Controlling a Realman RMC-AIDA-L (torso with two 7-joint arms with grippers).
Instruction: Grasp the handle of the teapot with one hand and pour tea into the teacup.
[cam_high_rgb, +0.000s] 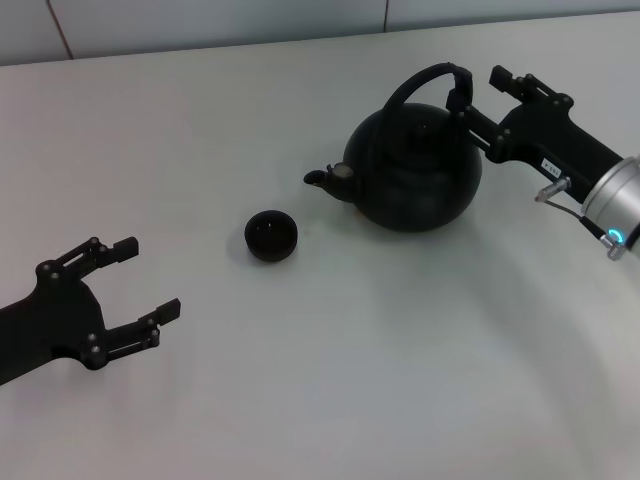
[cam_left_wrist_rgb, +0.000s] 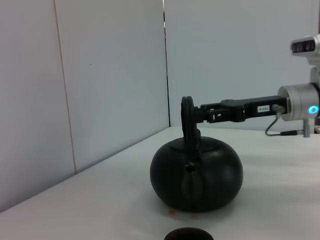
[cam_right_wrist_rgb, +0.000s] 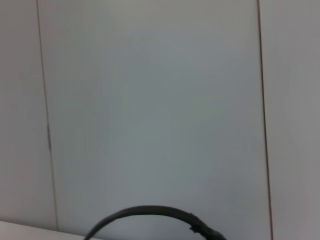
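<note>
My right gripper (cam_high_rgb: 478, 88) is up at the teapot's handle (cam_high_rgb: 420, 82), at about two o'clock on the worktop (cam_high_rgb: 330, 400) in the head view, with its two fingers spread and the rear end of the arched handle sitting near one of them; I cannot tell whether the handle lies between them or whether they press on it. The teapot (cam_high_rgb: 410, 170) stands upright with its base flat on the worktop, spout (cam_high_rgb: 325, 178) pointing toward nine o'clock. The teacup (cam_high_rgb: 270, 236) sits apart from the pot, just off the spout toward eight o'clock, upright, and I cannot tell whether it holds any tea. My left gripper (cam_high_rgb: 135, 290) rests low at about eight o'clock, fingers wide apart and holding nothing. This scene fits either taking hold of the handle for the pour or letting it go after setting the pot back down. If a pour is ahead, I judge it calls for a firm clamp on the handle, since the round body will want to swing, and for bringing the spout right over the small cup.
</note>
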